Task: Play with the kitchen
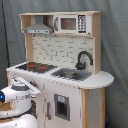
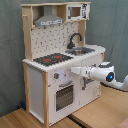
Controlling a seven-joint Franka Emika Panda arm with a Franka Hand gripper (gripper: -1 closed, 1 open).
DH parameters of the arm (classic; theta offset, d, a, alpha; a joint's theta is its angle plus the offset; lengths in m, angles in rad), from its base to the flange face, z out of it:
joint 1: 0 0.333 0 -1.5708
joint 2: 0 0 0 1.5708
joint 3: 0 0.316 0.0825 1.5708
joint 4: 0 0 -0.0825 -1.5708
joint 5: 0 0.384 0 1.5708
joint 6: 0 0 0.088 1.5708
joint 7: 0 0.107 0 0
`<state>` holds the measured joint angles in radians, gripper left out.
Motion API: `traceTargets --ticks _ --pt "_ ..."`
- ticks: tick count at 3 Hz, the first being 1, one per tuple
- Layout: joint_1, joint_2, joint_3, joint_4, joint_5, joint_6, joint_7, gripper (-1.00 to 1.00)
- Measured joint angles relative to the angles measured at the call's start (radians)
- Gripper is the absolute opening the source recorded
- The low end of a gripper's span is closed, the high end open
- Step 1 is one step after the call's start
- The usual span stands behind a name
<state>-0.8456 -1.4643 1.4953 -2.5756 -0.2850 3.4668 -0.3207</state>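
We see the kitchen (image 2: 57, 60) filling the frame's centre in both exterior views.
Our end effector (image 2: 75, 71) points at its knob panel (image 2: 62, 75) from the second exterior view's right; we cannot tell its finger state.

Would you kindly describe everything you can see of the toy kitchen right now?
The kitchen is a tall white and light-wood toy unit standing upright on a wooden floor. Its counter carries a black stovetop with red rings and a sink with a black faucet. Above sit a grey hood and a small microwave. The oven door looks closed. The gripper reaches the front panel near the knobs.
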Motion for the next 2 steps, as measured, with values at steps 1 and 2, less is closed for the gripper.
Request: traceTargets --ticks 1,2 --pt "0.0 0.0 0.0 0.0 0.001 0.001 0.115 -1.0" --pt "0.0 0.0 0.0 0.0 0.003 0.002 0.243 -1.0"
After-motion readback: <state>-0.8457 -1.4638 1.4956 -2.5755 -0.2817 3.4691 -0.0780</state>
